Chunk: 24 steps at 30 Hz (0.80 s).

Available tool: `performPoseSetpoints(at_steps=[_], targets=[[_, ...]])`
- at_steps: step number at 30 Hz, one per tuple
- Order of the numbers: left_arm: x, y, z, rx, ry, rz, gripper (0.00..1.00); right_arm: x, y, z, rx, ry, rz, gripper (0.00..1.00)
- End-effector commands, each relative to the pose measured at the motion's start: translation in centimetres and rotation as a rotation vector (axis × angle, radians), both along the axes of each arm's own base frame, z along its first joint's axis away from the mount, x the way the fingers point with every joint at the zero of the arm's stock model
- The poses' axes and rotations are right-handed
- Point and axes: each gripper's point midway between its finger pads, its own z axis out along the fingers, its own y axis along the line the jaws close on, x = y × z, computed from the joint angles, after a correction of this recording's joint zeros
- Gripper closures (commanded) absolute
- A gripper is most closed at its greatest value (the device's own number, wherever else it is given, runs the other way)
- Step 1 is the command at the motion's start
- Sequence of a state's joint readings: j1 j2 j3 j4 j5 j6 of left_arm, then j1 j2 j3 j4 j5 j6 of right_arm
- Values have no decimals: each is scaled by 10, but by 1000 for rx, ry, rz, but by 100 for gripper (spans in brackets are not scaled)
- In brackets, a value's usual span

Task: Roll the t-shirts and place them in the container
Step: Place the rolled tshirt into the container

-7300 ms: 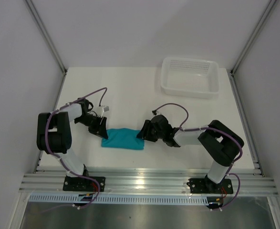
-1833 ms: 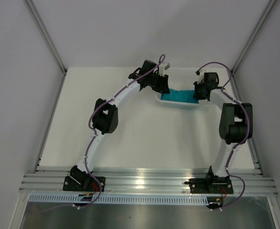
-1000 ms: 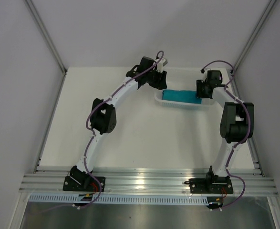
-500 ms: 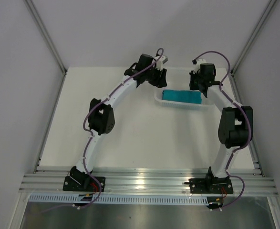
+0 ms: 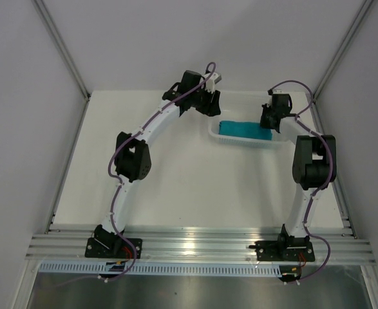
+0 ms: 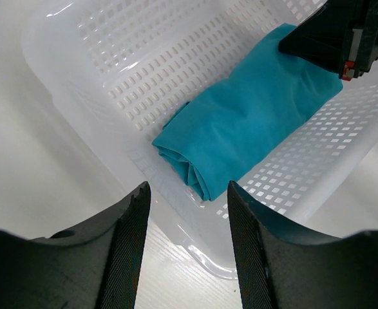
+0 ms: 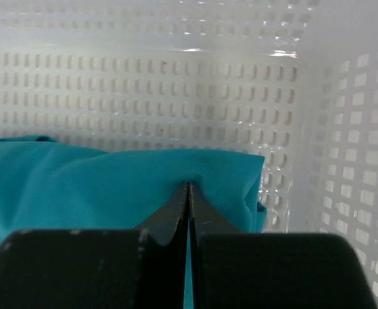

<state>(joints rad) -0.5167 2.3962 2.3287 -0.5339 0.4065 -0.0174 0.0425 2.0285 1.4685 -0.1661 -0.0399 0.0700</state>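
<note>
Rolling looks done — the teal t-shirt (image 5: pixel 243 130) lies rolled in the white basket (image 5: pixel 240 142) at the counter's (image 5: pixel 176 187) 1 o'clock. The left gripper (image 5: pixel 209 105) hangs open at its 9 o'clock end, the right gripper (image 7: pixel 189 193) closed, seemingly empty, at 3. Next — lift both clear.

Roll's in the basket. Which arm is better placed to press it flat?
Right: the right gripper, shut, sits at the teal t-shirt's end inside the basket; the left gripper hangs open, clear of it.
</note>
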Motion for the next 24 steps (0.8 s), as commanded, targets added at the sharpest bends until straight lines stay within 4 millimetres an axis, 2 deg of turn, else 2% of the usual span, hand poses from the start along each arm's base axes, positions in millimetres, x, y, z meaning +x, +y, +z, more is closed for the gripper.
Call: performPoseSetpoints(at_steps=[1, 5, 7, 13, 14, 17, 18, 19, 20, 21, 22, 23, 24], targets=[[-3, 2, 39, -40, -65, -23, 45, 12, -15, 2, -45, -26, -81, 100], [-2, 4, 37, -37, -60, -19, 46, 15, -26, -8, -65, 1, -110, 100], [-2, 6, 37, -35, -58, -16, 45, 16, -29, -6, -81, 0, -129, 100], [0, 13, 37, -10, -80, -16, 46, 35, -35, 17, -99, -63, -155, 100], [0, 15, 38, -4, -82, -13, 45, 36, -36, 19, -105, -59, -159, 97], [0, 27, 47, 29, -110, 2, 41, 41, -40, 50, -127, -127, -173, 91], [0, 32, 51, 39, -120, 5, 39, 41, -41, 61, -129, -150, -178, 82], [-1, 36, 56, 60, -147, -1, 38, 38, -43, 86, -127, -197, -180, 77], [-3, 48, 62, 83, -161, 15, 35, 36, -42, 101, -127, -224, -178, 63], [-5, 55, 70, 109, -189, 15, 33, 32, -42, 115, -132, -244, -177, 57], [-9, 64, 69, 133, -188, 26, 31, 28, -43, 130, -139, -265, -183, 51], [-11, 79, 63, 163, -177, 44, 11, 16, -46, 159, -147, -303, -190, 48], [-15, 94, 90, 169, -226, 79, 1, 9, -50, 171, -158, -319, -209, 39]])
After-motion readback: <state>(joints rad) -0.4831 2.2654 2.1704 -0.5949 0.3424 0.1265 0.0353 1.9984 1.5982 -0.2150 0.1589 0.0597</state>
